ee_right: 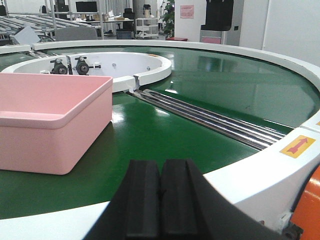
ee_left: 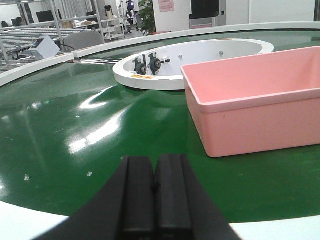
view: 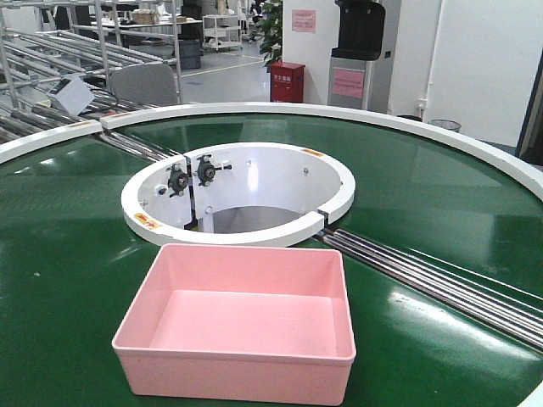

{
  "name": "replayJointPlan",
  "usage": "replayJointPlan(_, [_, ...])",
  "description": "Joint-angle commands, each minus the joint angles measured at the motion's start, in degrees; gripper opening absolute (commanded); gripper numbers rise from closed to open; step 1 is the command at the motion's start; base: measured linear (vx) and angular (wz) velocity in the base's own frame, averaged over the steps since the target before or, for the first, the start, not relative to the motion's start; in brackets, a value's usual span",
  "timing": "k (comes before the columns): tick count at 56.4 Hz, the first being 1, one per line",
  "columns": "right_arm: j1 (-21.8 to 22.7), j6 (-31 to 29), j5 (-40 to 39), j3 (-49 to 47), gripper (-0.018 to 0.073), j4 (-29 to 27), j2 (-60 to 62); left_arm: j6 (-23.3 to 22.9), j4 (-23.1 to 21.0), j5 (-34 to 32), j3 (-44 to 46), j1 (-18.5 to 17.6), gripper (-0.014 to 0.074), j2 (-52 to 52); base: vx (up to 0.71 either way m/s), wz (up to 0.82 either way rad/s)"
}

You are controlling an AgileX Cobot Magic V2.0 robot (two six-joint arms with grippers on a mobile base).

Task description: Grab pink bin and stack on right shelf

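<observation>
The pink bin [view: 242, 318] sits empty and upright on the green conveyor belt [view: 424, 212]. It lies near the belt's front edge, just in front of the white ring [view: 344, 197] and left of the steel rails [view: 441, 284].

It is smooth moulded plastic with thin walls, so it is probably light and fairly stiff, though a long wall may flex if squeezed in the middle. The glossy walls slope outward and look slippery, so a pinch on bare wall could slide upward. The thin outward rim is the better hold: one finger inside, one outside, tucked under the lip. The bin is wide, so taking a short end with each arm, near a corner where the plastic is stiffest, should keep it level.

The left gripper [ee_left: 155, 165] hangs low over the belt's edge with the bin ahead and to its right. The right gripper [ee_right: 161, 167] has the bin ahead and to its left. Both sets of jaws are pressed together with nothing between them — they must open before any grasp.

The right shelf appears in no view, so its height and free space cannot be judged. Each wrist view cuts off part of the bin. An orange shape at the right wrist view's lower corner is too cropped to identify — and the front view shows neither arm.
</observation>
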State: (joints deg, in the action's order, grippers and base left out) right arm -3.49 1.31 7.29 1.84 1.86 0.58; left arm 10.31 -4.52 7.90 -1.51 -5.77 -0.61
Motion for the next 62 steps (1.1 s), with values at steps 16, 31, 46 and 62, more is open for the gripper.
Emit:
replayJointPlan(16, [0.19,-0.77,-4.85,-0.04,-0.0011,0.12,0.83,-0.03,-0.28,-4.82,-0.96,0.18,-0.0008,-0.86,0.00,0.00])
replayJointPlan(31, [0.19,-0.77,-4.74,-0.04,-0.0011,0.12,0.83,-0.03,-0.28,-4.82,-0.96,0.18,-0.0008,-0.86,0.00,0.00])
replayJointPlan(46, [0.19,-0.77,-5.06,-0.04,-0.0011,0.12,0.83,-0.03,-0.28,-7.24,-0.96,0.18,-0.0008,-0.86,0.00,0.00])
replayJointPlan(62, [0.19,-0.48,-20.23,-7.11,-0.0011,-1.30,0.10,-8.63,-1.95,-16.15,13.14,-0.04,-0.0008,1.16,0.00,0.00])
